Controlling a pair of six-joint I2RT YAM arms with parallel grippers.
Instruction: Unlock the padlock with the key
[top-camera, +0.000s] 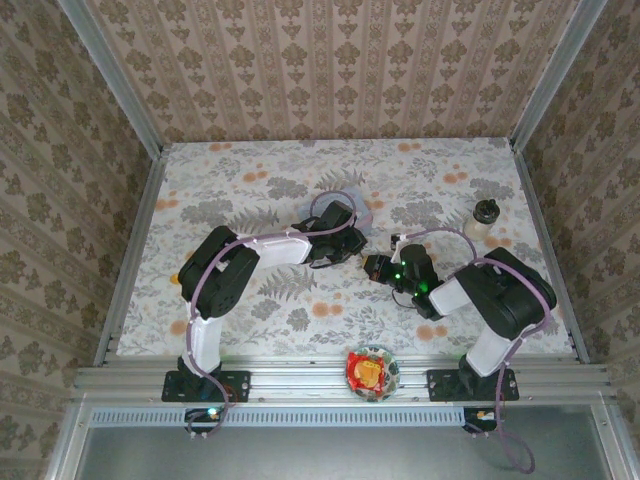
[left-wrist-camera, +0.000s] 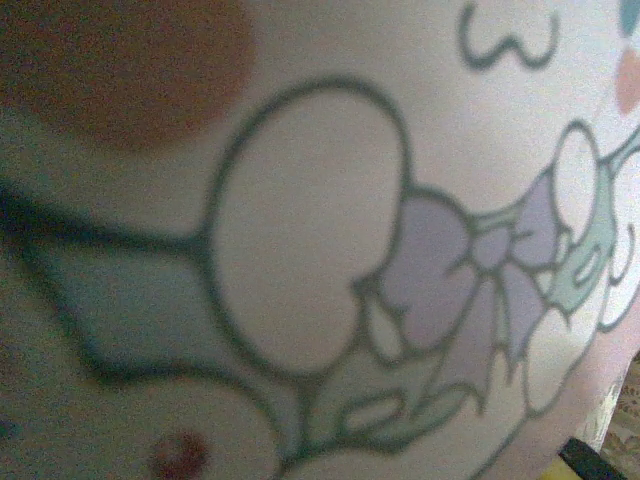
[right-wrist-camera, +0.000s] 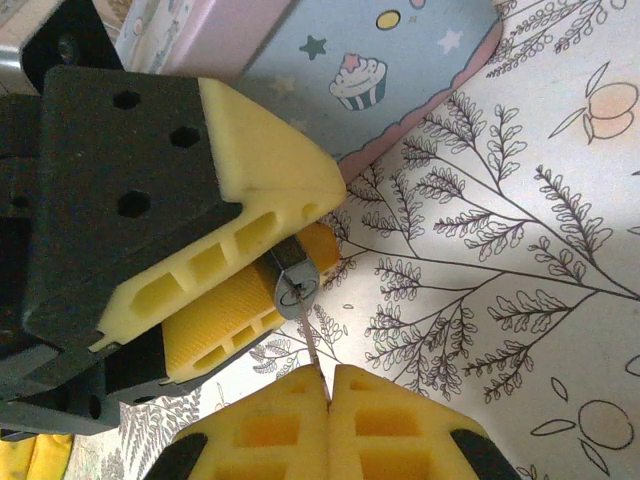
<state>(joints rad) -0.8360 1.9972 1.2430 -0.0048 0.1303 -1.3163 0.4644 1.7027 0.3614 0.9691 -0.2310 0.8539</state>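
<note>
Yellow left tool (right-wrist-camera: 300, 250) clamps padlock (right-wrist-camera: 292, 285); right tool (right-wrist-camera: 327, 385), pinched on key (right-wrist-camera: 310, 350), sets its tip against padlock just ahead. Insertion step, seemingly; next push straight in, then turn.

My top camera hangs above and behind my bases and looks steeply down over the whole table (top-camera: 300, 310) from well back. My left wrist camera sits right against the printed tin (left-wrist-camera: 300, 250), too near to focus. My right wrist camera looks out past my right gripper (right-wrist-camera: 328, 385), very close on my left gripper (right-wrist-camera: 295, 275) and the tin's corner, the mid-table spot the top view shares.
</note>
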